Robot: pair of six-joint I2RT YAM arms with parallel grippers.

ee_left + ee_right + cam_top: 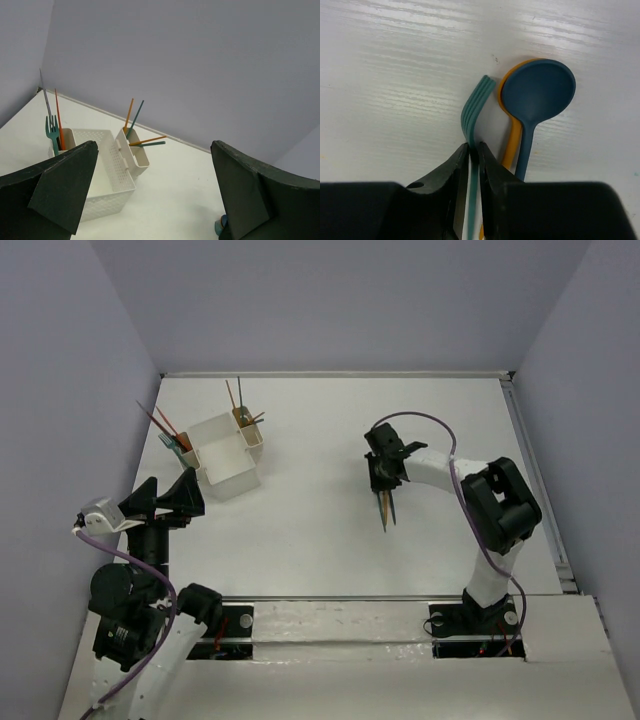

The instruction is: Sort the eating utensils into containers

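Sticks (129, 115) are stowed in the box (119, 167); a fork (472, 107) is clamped in the right pincer (474, 149) — spoons (538, 92) left beside it.

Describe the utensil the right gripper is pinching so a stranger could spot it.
On the right half of the white table, look under the right gripper, where three utensils lie together. It is the teal fork, the only one with tines; its neighbours are a dark blue spoon stacked on an orange spoon.
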